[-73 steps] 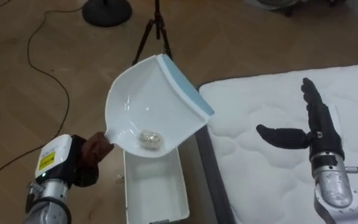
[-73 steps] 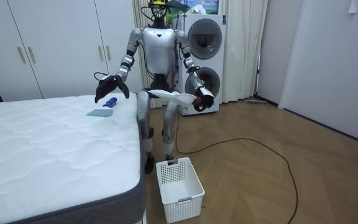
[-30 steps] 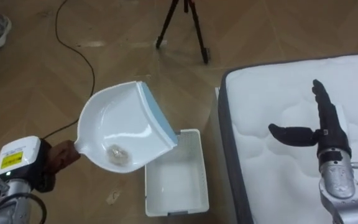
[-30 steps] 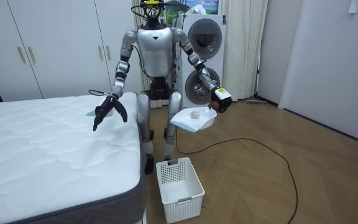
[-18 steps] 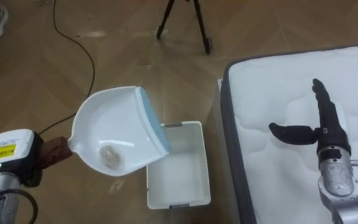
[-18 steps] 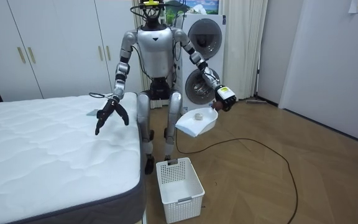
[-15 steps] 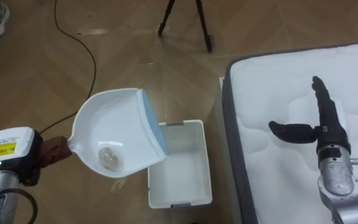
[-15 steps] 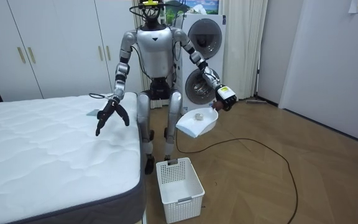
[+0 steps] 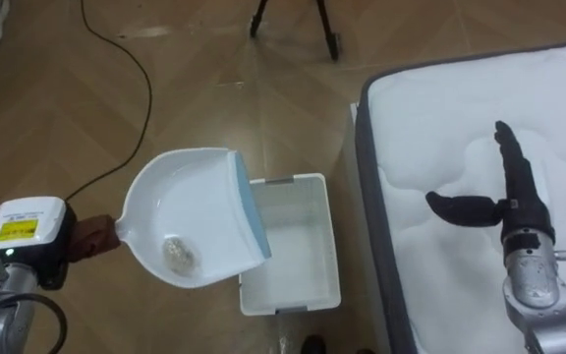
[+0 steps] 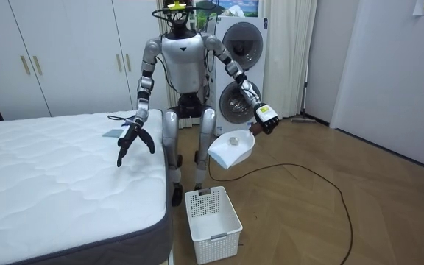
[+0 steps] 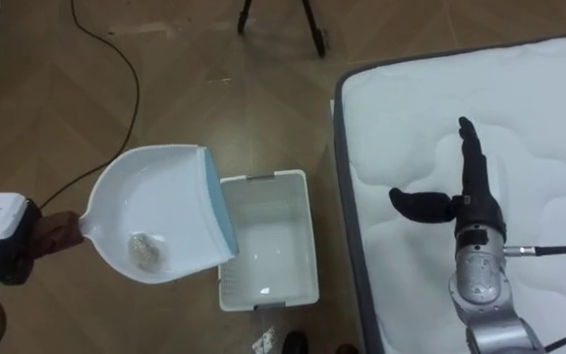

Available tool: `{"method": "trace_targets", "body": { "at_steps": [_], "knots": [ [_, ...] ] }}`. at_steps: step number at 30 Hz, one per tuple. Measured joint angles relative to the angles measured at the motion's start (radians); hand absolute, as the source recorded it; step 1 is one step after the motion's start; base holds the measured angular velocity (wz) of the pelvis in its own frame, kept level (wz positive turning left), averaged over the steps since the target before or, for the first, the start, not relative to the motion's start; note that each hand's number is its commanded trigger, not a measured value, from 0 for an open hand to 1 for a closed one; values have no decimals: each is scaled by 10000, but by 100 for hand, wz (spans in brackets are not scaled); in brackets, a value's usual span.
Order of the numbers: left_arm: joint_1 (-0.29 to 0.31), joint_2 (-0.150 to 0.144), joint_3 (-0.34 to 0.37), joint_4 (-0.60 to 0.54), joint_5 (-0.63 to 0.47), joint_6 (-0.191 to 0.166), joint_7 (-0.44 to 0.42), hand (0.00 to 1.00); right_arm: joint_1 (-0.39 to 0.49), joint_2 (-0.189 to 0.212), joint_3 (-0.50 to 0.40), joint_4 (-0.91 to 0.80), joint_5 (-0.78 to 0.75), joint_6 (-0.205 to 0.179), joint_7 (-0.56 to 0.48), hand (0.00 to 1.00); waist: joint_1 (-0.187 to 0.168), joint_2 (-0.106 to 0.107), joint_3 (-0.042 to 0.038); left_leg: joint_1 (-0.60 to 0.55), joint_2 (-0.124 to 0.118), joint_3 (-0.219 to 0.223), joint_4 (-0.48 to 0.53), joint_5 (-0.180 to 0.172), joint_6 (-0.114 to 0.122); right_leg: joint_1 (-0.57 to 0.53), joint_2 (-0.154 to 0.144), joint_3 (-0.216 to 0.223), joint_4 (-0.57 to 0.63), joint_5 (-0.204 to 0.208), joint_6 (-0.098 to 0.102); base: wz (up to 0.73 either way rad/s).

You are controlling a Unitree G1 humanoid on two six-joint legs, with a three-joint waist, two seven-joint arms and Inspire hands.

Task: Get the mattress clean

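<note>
Our left robot hand (image 9: 90, 241) curls round the handle of the stiff, light white plastic dustpan (image 9: 204, 211), crumpled pale wad (image 9: 178, 254) inside (it may roll), nine o'clock of the white basket (image 9: 293, 246); right robot hand (image 9: 504, 207) splayed, empty.

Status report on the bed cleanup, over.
Left hand shut on dustpan, right hand open over mattress. Crumpled wad lies in dustpan, held at edge of white basket. Nothing between them.
</note>
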Motion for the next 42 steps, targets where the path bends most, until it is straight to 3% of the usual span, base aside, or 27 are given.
{"method": "trace_targets", "body": {
  "at_steps": [5, 7, 17, 25, 33, 36, 42],
  "knots": [
    [-128, 30, -307, -4, 141, 27, -86, 100, -1, -1, 61, -1, 83, -5, 9, 0, 10, 131, -4, 20, -3, 58, -89, 41, -66, -11, 20, -2, -10, -15, -2, 0],
    [-128, 30, -350, 2, 150, 48, -194, 100, -2, -10, 60, 2, 106, -43, 8, 0, 12, 132, -5, 54, 20, 320, -245, 109, -174, -11, -14, 2, -26, -33, -35, -2],
    [-137, 36, -406, -57, 169, 122, -466, 100, 3, -10, 115, 57, 96, -186, -40, 0, 0, 152, -16, -75, 26, 464, -236, 129, -141, -163, -29, -27, 15, -58, -59, 0],
    [-269, 46, -862, -110, 1017, 347, -753, 100, 20, -5, 477, -51, 90, -185, 30, 0, -14, 550, -28, -129, -102, 154, -162, 227, 19, -178, -80, -3, 49, -225, 9, 6],
    [-258, 115, -879, -495, 1260, 496, -1082, 100, -64, -4, 786, -56, 198, -184, 216, 0, -40, 565, -34, -433, -123, 350, -30, 227, 19, -623, -234, 77, 533, -313, -36, 0],
    [-305, 261, -1202, -495, 1317, 547, -1145, 100, -150, 24, 839, -54, 334, -179, 214, 0, -59, 603, -13, -443, -132, 430, -55, 221, 13, -710, -243, 259, 599, -311, -32, -7],
    [-293, 341, -1461, -485, 1310, 590, -1675, 100, -355, 55, 1039, 21, 528, -160, -44, 0, -138, 935, 2, -582, -131, 637, -44, 221, 20, -955, -332, 277, 877, -305, -19, -2]
  ]
}}
